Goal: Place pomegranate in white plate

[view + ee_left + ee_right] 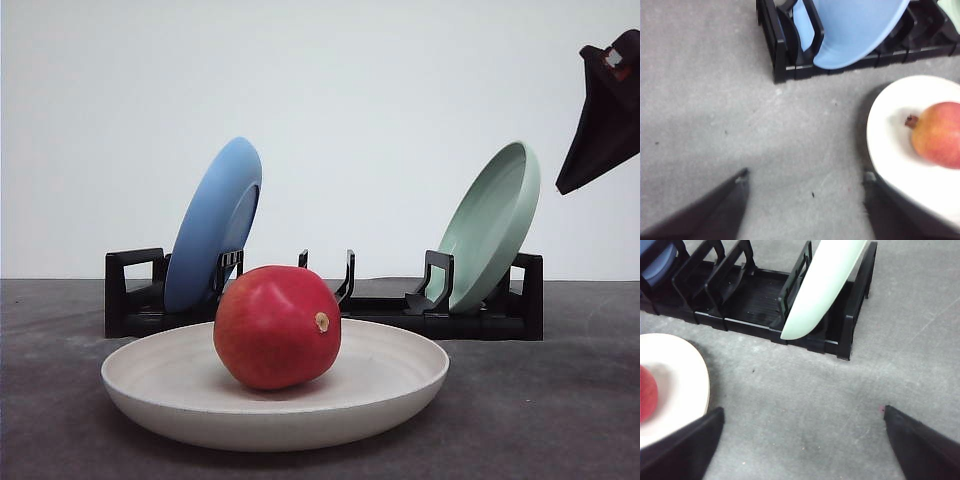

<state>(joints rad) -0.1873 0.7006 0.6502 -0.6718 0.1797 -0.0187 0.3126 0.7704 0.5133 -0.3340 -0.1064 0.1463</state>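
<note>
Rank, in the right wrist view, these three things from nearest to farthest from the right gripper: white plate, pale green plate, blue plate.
From the right gripper:
1. White plate, on the table beside one finger.
2. Pale green plate, leaning in the black rack's near end.
3. Blue plate, at the rack's far end.
</note>
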